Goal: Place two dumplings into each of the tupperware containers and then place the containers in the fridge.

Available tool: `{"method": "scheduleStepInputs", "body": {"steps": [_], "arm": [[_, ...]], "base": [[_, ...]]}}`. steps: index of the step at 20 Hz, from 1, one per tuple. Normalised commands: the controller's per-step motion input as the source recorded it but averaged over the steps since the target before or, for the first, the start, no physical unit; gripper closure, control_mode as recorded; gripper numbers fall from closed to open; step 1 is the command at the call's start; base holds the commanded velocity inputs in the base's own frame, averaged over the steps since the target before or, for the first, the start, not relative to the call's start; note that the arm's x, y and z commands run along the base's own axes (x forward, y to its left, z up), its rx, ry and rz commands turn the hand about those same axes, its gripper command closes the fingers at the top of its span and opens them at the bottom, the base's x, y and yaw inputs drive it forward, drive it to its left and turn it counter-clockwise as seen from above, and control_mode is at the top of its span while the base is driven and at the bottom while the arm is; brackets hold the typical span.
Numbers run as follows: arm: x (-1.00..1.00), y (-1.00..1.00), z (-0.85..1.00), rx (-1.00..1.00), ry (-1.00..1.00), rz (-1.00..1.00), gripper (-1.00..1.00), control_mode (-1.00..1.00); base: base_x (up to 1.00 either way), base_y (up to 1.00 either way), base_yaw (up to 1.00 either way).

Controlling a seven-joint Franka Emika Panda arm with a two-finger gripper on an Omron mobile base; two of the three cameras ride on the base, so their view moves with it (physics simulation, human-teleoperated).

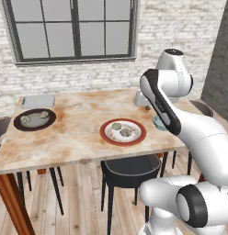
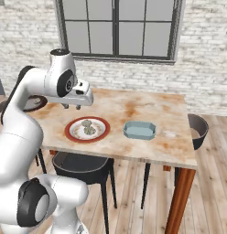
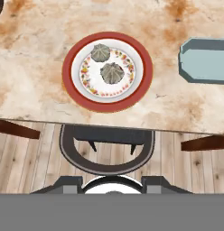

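I held my pincer (image 2: pixel 78 106) above the table (image 1: pixel 79 133), over the edge nearest my base and just short of the red-rimmed plate (image 3: pixel 107 71); its fingers stood apart. Two dumplings (image 3: pixel 107 63) lay on that plate, one beside the other and almost touching. Taking the plate as landmark, one tupperware container (image 3: pixel 206 60) sat empty on the table well off to one side of it, and a second container (image 1: pixel 37 101) lay flat at the far corner on the other side, just behind the dark brown plate (image 1: pixel 35 119), which carried more dumplings (image 1: pixel 34 118). The step in hand, I judged, was the first pick: I should come straight down over one dumpling, choosing the one nearer the plate's rim so a finger would not nudge its neighbour, and set the fingers across its narrow width. A rounded lump could roll or slip, so a gentle close and a clean vertical lift seemed wise before carrying it to the nearer container. No brand, label or writing could be read anywhere.
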Motion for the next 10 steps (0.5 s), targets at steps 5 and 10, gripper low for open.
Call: {"method": "scheduleStepInputs", "body": {"steps": [5,10], "arm": [[0.01,0.25,-0.13,-0.03,0.0,-0.06,-1.0,-1.0],[0.21,0.18,-0.52,-0.02,0.0,-0.16,-1.0,-1.0]], "base": [[0.0,0.0,0.0],[0.0,0.0,0.0]]}}
